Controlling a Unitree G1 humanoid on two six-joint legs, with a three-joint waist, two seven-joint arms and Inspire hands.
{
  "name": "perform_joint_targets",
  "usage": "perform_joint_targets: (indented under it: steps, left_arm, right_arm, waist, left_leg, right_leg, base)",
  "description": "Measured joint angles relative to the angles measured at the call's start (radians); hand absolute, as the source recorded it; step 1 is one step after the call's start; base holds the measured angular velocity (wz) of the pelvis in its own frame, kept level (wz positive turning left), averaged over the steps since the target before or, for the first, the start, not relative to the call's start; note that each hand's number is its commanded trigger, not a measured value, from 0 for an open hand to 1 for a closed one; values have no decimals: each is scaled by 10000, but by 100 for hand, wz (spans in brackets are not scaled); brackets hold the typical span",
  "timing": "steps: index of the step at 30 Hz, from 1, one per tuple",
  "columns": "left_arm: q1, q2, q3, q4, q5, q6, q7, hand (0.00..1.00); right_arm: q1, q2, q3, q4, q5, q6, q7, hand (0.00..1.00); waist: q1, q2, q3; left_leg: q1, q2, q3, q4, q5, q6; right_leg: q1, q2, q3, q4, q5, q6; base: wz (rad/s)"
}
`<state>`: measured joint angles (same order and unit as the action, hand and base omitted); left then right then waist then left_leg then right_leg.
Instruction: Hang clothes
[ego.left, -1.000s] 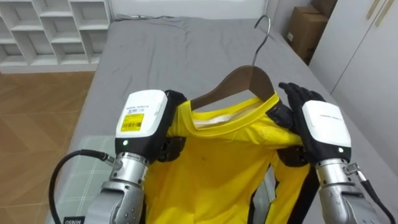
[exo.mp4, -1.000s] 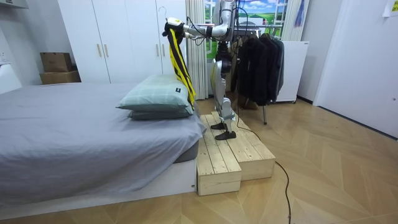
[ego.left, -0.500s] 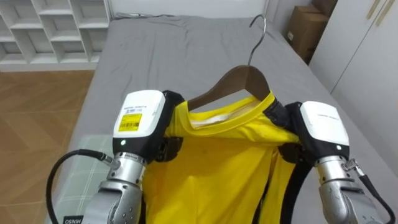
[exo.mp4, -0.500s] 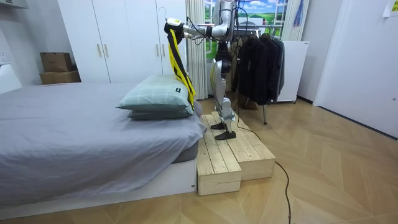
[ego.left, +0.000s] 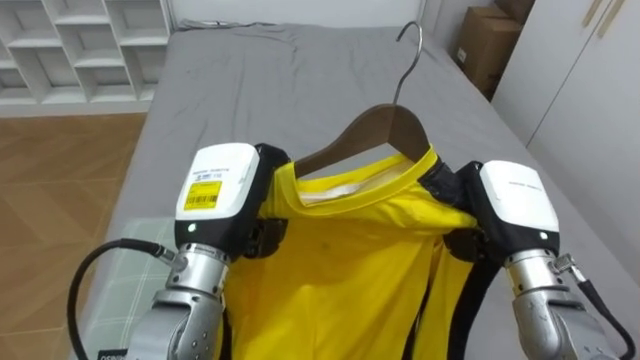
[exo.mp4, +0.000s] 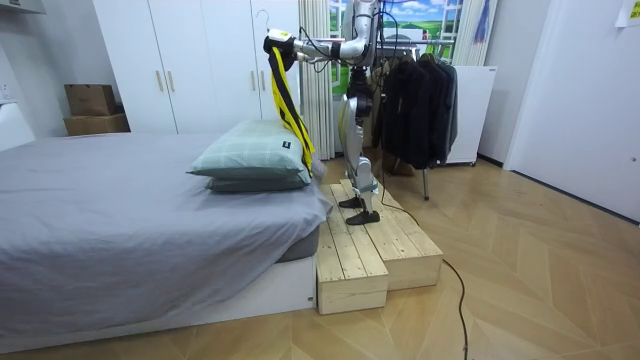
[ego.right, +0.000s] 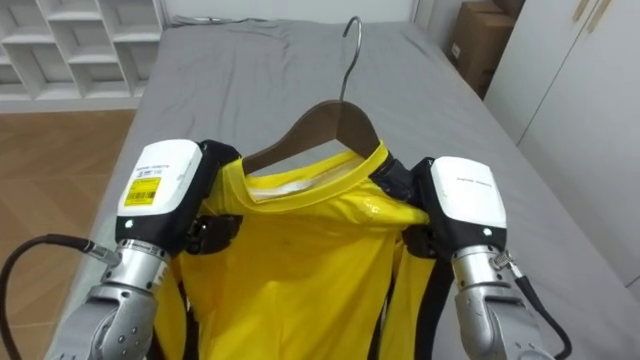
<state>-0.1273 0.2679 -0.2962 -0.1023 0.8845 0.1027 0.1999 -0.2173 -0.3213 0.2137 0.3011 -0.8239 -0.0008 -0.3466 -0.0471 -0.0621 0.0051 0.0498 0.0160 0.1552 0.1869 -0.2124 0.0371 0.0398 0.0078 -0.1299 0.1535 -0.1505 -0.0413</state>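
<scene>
Grey bedding of the bed (ego.left: 300, 80) lies below the work, with white shelves (ego.left: 90, 40) seen past its far left corner and a box (ego.left: 485, 45) beside the wardrobe (ego.left: 590, 100) on the right. In the room view the robot is seen standing on a wooden platform (exo.mp4: 380, 250) at the foot of the bed, next to the pillows (exo.mp4: 255, 160), with both arms raised toward the bed. A rack (exo.mp4: 424, 185) hung with dark clothes stands behind it.

A yellow shirt (ego.left: 350, 260) is held up between the two hands, above the bed, and is already threaded on a wooden hanger (ego.left: 375, 130). The hanger's neck rises out of the collar and the metal hook (ego.left: 408, 45) stands free above it, caught on nothing. The left hand (ego.left: 220, 195) is closed on one shoulder of the shirt, dark fingers being seen pinched into the cloth. The right hand (ego.left: 515, 210) is clamped likewise on the other shoulder. How far the hanger's ends reach inside the shoulders cannot be told, as they are covered by cloth and hands.

The dressing of the hanger is judged done or nearly so, and the carrying step is taken to be in hand. For the next move a turn from the bed toward the rack would be called for, with the hook kept upright and clear so that it can be caught on the rack. A hold on the hanger itself, not on cloth alone, would be needed, lest the shirt slide off.
</scene>
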Motion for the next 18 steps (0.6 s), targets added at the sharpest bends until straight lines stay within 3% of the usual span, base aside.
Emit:
perform_joint_targets:
  steps: [5, 6, 7, 8, 12, 18]
  left_arm:
    - [0, 34, -8, 0, 13, 0, -67, 100]
    - [0, 61, -8, 0, 12, 0, -87, 64]
    - [0, 63, -8, 0, 12, 0, -87, 46]
    - [0, 64, -8, 1, 12, 0, -87, 0]
    - [1, 97, -15, 1, -101, -1, -87, 0]
    - [0, -122, -279, -2, -1469, -189, -86, 0]
  right_arm:
    - [0, 0, -1, -1, -2, -17, 0, 100]
    - [0, 0, 1, -1, -6, -28, 4, 100]
    - [0, 0, 0, 0, -4, -34, 4, 100]
    - [0, 0, -1, 0, -4, -37, 4, 100]
    - [2, 1, -2, 4, -2, -50, 3, 100]
    - [2, 9, 179, 101, -53, -206, 6, 100]
  waist:
    - [4, 0, 0]
    - [3, -1, 0]
    - [1, 0, 0]
    - [1, 0, 1]
    - [-3, 18, 2]
    - [9, 181, 4]
  left_leg:
    - [27, 2, 11, -4, 0, 0]
    - [35, 2, 15, -4, 0, 0]
    - [39, 3, 17, -4, 0, 0]
    - [40, 3, 17, -2, 0, 0]
    - [23, 5, 14, 6, 0, 0]
    - [29, -1, 12, 8, 0, 0]
  right_leg:
    - [16, 9, 25, 2, 0, 0]
    - [24, 10, 30, 1, 0, 0]
    - [32, 9, 26, -3, 0, 0]
    - [34, 9, 25, -3, 0, 0]
    - [29, 9, 13, -5, 0, 0]
    - [40, -3, 9, -4, 0, 0]
  base:
    - [0]
    - [0]
    - [0]
    - [0]
    - [0]
    - [0]
